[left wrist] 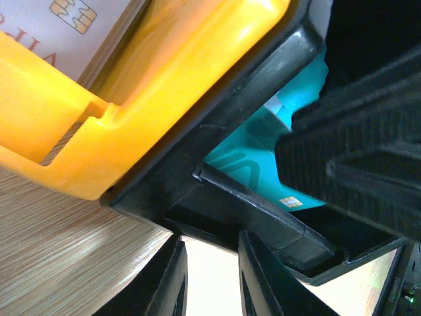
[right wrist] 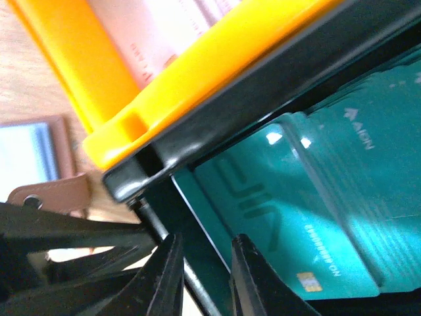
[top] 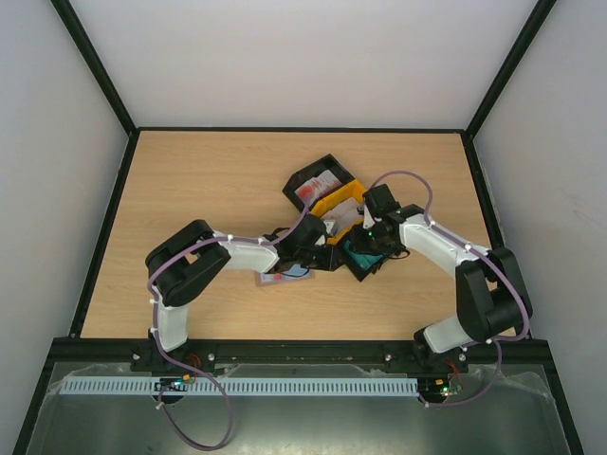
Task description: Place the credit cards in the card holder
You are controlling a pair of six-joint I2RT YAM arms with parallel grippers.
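Your right gripper (right wrist: pixel 205 253) has its fingers a narrow gap apart, astride the wall of the black plastic tray (right wrist: pixel 217 128); you cannot tell whether they pinch it. Just beyond, inside that tray, lie the glossy teal credit cards (right wrist: pixel 296 217), stacked and slightly fanned. Your left gripper (left wrist: pixel 212 253), barely parted, holds nothing at the tray's corner. The brown leather card holder (right wrist: pixel 52 192) lies open beside the orange plastic tray (right wrist: pixel 197 66).

Lab — white-walled, black-framed enclosure (top: pixel 303 57)
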